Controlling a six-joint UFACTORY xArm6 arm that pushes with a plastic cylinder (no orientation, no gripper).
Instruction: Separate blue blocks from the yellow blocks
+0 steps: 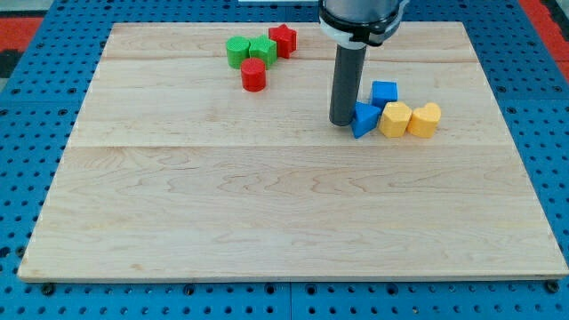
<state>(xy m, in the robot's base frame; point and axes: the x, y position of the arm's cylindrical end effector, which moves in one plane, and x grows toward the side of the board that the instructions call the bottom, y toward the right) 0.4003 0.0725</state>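
My tip [342,122] rests on the board at the left side of a blue triangular block [364,119], touching or nearly touching it. A blue cube [384,92] sits just above and to the right of the triangle. A yellow hexagonal block [396,118] lies against the triangle's right side, and a yellow heart-shaped block [425,119] lies against that one's right. All four blocks form one tight cluster at the view's right of centre.
A second cluster sits near the view's top: a green block [237,52], another green block [262,50], a red star [283,40] and a red cylinder [253,75]. The wooden board [267,204] lies on a blue pegboard.
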